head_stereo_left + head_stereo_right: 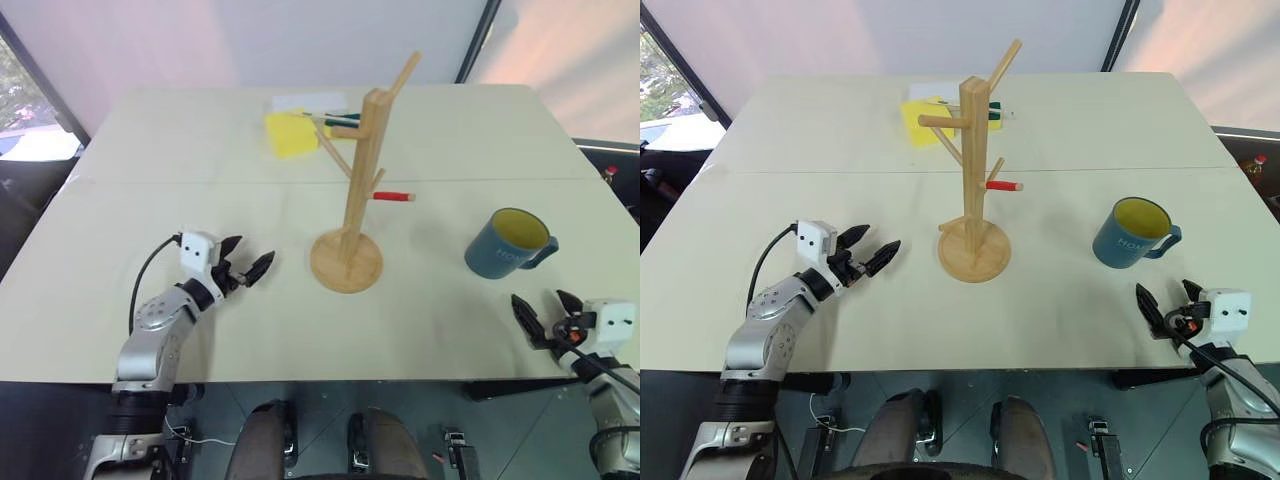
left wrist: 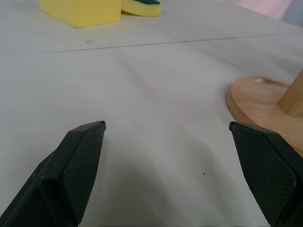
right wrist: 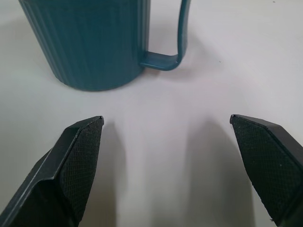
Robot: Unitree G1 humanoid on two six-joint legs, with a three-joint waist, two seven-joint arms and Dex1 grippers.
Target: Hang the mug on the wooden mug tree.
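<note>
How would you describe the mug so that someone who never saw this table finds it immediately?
On the pale table, look to the robot's right of the wooden mug tree. The mug stands upright there, just ahead of the open right gripper. It is the only slate-blue thing, with a yellow inside and a loop handle.

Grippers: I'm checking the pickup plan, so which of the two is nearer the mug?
The right gripper, open just short of the mug; the left gripper sits beyond the mug tree.

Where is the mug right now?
The mug stands upright on the table's right side, right of the mug tree and just ahead of the open right gripper.
</note>
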